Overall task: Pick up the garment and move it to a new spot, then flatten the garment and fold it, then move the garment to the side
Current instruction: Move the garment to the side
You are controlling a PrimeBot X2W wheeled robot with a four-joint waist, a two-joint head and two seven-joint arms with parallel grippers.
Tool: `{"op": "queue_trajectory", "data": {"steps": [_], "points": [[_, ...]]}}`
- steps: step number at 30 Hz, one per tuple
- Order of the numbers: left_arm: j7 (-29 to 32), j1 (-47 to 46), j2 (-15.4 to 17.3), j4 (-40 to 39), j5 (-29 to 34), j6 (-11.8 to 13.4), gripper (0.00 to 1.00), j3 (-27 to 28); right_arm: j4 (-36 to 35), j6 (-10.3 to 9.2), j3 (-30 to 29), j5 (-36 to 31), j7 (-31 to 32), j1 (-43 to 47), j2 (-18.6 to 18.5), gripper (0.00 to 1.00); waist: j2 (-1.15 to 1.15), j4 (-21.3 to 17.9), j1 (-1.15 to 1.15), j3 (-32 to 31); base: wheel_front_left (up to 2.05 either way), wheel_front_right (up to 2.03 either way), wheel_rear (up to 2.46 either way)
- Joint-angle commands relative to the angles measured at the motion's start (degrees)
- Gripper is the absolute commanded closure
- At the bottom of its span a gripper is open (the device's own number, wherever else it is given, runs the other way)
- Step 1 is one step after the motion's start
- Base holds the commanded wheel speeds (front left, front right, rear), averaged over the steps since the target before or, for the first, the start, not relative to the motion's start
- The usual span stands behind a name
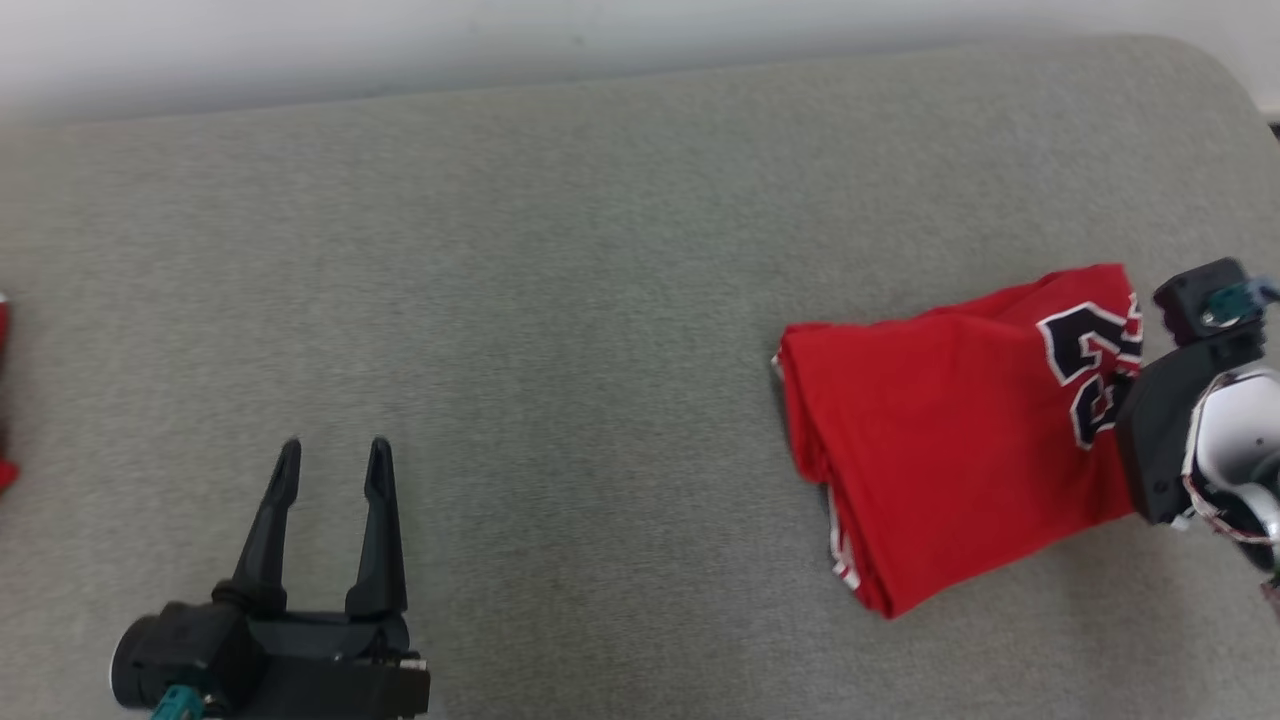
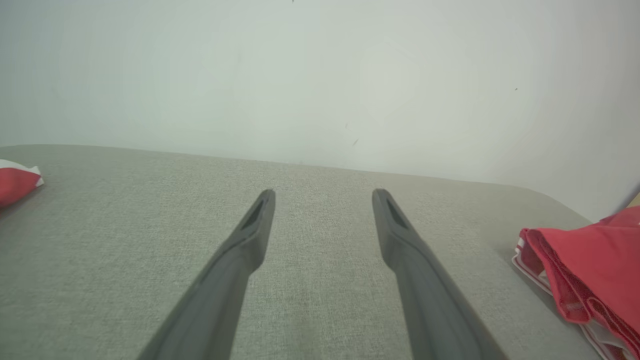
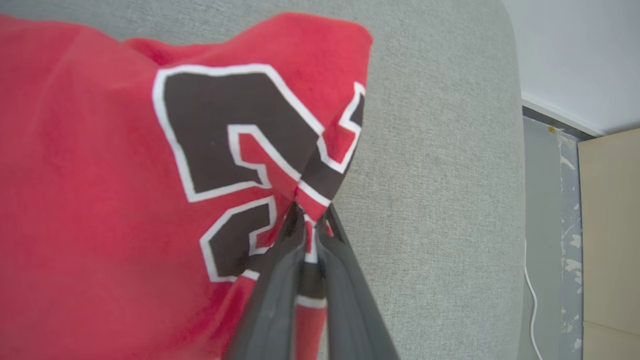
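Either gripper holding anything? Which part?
Yes: right gripper is shut on the red jersey, pinching its edge at the printed number. The left gripper is open, empty.

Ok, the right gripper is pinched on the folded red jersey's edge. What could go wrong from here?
1. The right gripper pinches the red jersey at one spot by the number; lifting there may let the stacked layers fall open.
2. The left gripper is open and far off over the grey cushion, so nothing steadies the other end.
3. The cushion's rounded end lies close beside the jersey; a sideways move could drop it off.
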Motion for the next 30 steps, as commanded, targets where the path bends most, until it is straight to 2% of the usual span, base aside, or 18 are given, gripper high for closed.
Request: {"op": "queue_trajectory", "data": {"steps": [1,8,20,25,27,30], "points": [[-0.14,-1.61,0.21,-1.12,1.49,-0.25,0.0,0.12,0.95,-0.16,0.24,0.53,-1.19,-1.48,-1.06,1.0,-0.01,-5.62,-0.01,4.93,0.0,0.0,0.0],[-0.14,-4.07,2.35,-4.8,4.05,-0.35,0.0,-0.65,7.27,-0.16,-0.24,1.64,-9.36,-8.0,-3.68,1.0,-0.01,-10.41,-0.01,9.72,0.0,0.0,0.0],[-0.14,-5.56,7.11,-5.18,4.33,-0.41,0.0,-0.45,17.14,-0.16,-0.78,0.62,-21.13,-16.7,-3.56,1.0,-0.01,-15.86,-0.01,15.91,0.0,0.0,0.0],[-0.13,-5.72,8.41,-5.29,4.1,-0.42,0.0,-0.42,20.02,-0.16,-0.27,0.84,-24.34,-19.32,-3.93,1.0,-0.01,-17.04,-0.01,16.76,0.0,0.0,0.0],[-0.13,-5.62,8.63,-5.35,4.15,-0.41,0.0,-0.6,20.17,-0.16,1.15,2.92,-25.01,-19.7,-2.77,1.0,-0.01,-17.34,-0.01,16.86,0.0,0.0,0.0],[-0.04,-5.68,8.87,-5.39,4.12,-0.41,0.0,-0.89,20.78,-0.16,3.48,2.68,-26.55,-21.35,-3.97,1.0,-0.01,-17.5,-0.01,17.16,0.0,0.0,0.0]]}}
